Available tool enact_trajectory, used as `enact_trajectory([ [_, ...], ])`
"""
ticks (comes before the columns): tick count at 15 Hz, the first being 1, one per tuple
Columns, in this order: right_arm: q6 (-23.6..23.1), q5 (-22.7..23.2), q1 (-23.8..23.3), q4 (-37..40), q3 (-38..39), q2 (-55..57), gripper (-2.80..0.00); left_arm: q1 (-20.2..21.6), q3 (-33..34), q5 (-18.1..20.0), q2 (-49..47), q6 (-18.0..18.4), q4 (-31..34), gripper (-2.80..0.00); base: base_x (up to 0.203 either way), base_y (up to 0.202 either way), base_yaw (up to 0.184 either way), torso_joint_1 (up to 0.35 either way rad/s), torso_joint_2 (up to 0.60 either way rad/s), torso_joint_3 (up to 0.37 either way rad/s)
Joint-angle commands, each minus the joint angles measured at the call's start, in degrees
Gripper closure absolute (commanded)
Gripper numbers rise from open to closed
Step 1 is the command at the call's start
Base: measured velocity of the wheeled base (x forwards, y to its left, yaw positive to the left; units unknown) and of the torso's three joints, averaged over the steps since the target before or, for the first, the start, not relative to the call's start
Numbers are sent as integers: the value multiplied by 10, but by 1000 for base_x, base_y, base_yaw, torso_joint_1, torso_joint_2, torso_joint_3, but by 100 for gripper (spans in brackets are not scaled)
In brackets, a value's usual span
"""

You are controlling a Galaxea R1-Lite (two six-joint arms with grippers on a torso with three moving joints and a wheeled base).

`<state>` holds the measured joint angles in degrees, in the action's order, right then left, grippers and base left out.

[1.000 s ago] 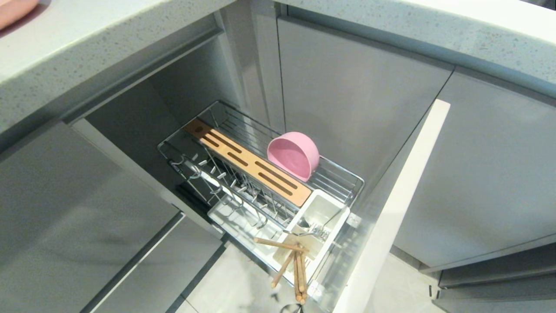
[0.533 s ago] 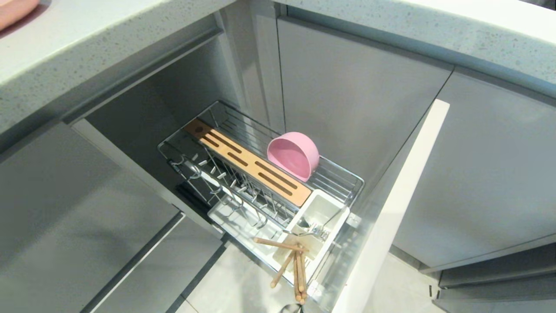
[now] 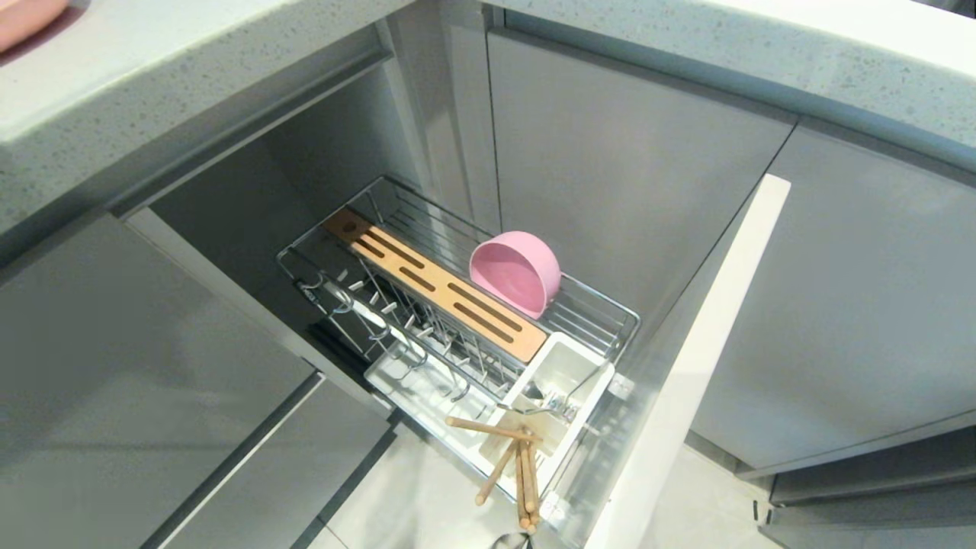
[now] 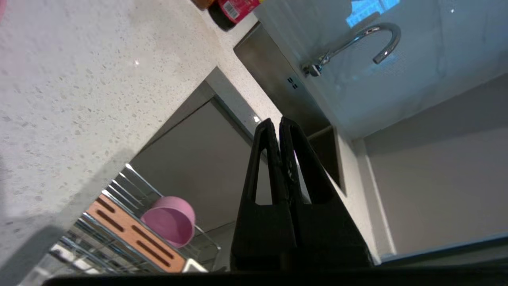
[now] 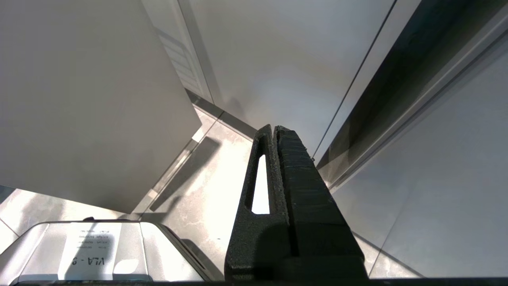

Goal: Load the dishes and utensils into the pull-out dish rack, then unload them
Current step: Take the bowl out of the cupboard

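Left gripper (image 4: 276, 123) — black fingers pressed together, nothing between them, held above the speckled countertop (image 4: 79, 91) edge. Beyond it: chrome faucet (image 4: 357, 43) and steel sink (image 4: 278, 87); a red-labelled container (image 4: 234, 10) at the counter's far end. Below the counter: wire dish rack (image 4: 131, 186) pulled out — slotted wood strip (image 4: 131, 238) along it, pink bowl (image 4: 168, 220) tilted on its side just beside the strip.

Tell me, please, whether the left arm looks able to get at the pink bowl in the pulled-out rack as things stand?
Probably yes. The pink bowl lies on its side in the pull-out dish rack, uncovered from above. The left gripper, shut and empty, is up by the countertop, with nothing visible between it and the bowl.
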<state>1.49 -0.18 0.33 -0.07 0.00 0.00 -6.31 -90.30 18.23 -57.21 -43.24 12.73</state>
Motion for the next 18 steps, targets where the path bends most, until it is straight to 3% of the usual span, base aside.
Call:
enact_trajectory([
  [1, 0, 0, 0, 0, 1, 0, 0, -31, -6, -2, -31, -12, 7, 0, 0, 0, 0, 0, 0, 0],
  [6, 0, 0, 0, 0, 1, 0, 0, -134, -3, -43, -51, -16, 19, 0, 0, 0, 0, 0, 0, 0],
  [10, 0, 0, 0, 0, 1, 0, 0, -231, 17, -110, -64, -11, 17, 0, 0, 0, 0, 0, 0, 0],
  [13, 0, 0, 0, 0, 1, 0, 0, -268, 31, -131, -75, -3, 17, 0, 0, 0, 0, 0, 0, 0],
  [18, 0, 0, 1, 0, 1, 0, 0, -376, 54, -241, -117, 11, 16, 0, 0, 0, 0, 0, 0, 0],
])
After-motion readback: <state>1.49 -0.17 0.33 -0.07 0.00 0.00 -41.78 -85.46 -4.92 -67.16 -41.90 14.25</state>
